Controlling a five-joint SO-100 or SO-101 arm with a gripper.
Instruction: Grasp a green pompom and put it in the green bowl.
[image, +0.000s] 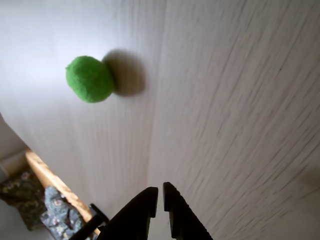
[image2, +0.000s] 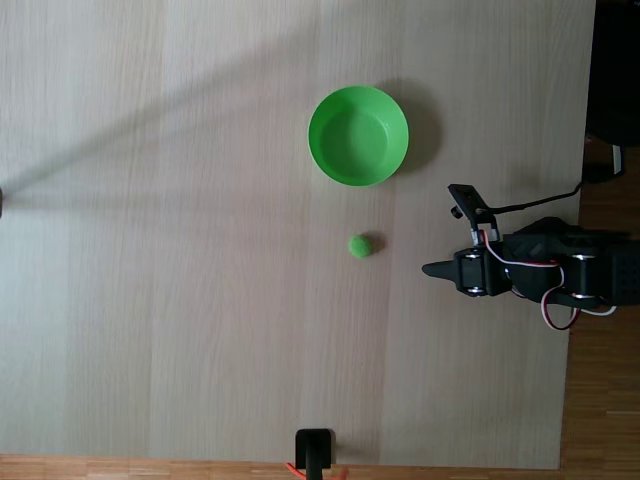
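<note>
The green pompom (image2: 361, 245) lies on the pale wooden table, a little below the green bowl (image2: 358, 135) in the fixed view. The bowl is empty. My gripper (image2: 430, 269) sits to the right of the pompom, apart from it, pointing left. In the wrist view the pompom (image: 90, 79) rests at the upper left with its shadow beside it. My gripper (image: 160, 196) enters from the bottom edge, its two black fingers nearly touching and holding nothing.
The table's right edge (image2: 580, 200) runs just behind the arm's base (image2: 575, 275), with wooden floor beyond. A small black stand (image2: 314, 450) sits at the bottom edge. In the wrist view a table edge (image: 50, 180) and floor clutter show at lower left.
</note>
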